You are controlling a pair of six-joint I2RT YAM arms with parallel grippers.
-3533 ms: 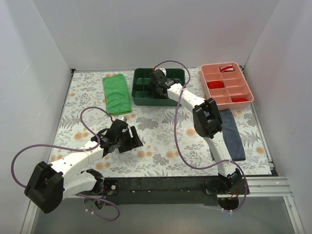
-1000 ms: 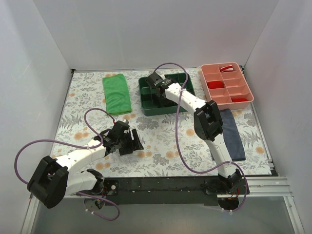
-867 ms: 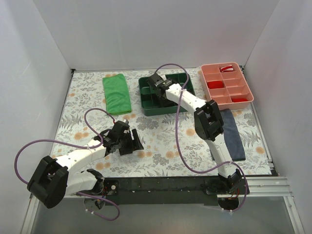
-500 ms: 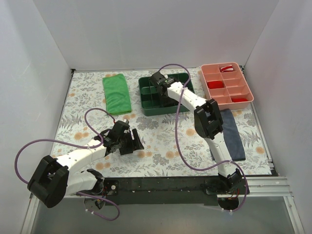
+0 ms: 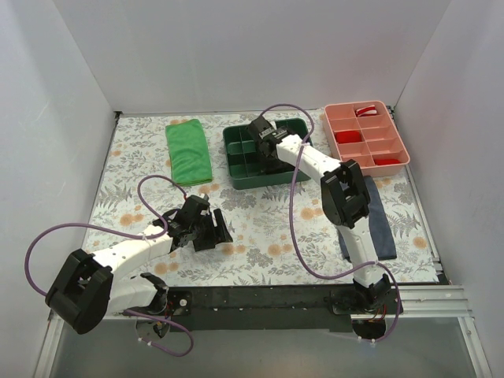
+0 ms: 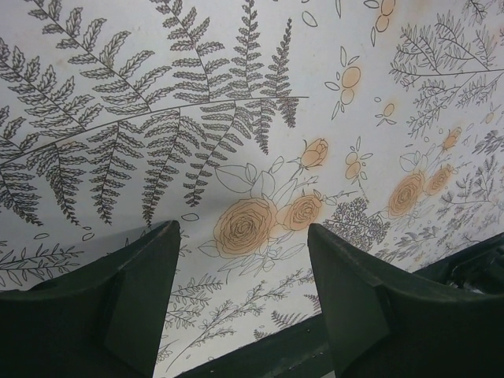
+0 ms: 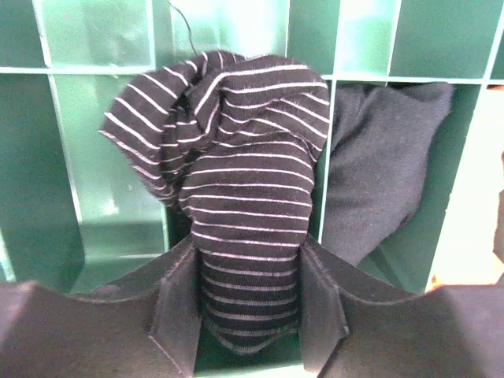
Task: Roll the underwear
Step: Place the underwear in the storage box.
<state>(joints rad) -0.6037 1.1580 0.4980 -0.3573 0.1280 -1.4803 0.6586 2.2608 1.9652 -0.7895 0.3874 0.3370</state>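
Observation:
The underwear (image 7: 236, 157) is a bunched roll of black fabric with pale pinstripes. It hangs over the dividers of the green compartment tray (image 7: 118, 71). My right gripper (image 7: 248, 303) is part open around its lower end, one finger on each side. In the top view the right gripper (image 5: 264, 135) is over the middle of the green tray (image 5: 236, 179) and hides the underwear. My left gripper (image 5: 214, 228) is open and empty, low over the floral table cover (image 6: 252, 118).
A plain dark garment (image 7: 378, 165) fills the compartment right of the underwear. A bright green folded cloth (image 5: 187, 151) lies at the back left. A pink compartment tray (image 5: 366, 135) stands at the back right. A navy folded garment (image 5: 376, 216) lies beside the right arm.
The right gripper has shifted a little right and nearer over the green tray, and the tray has turned and slid slightly right. The left arm has barely moved.

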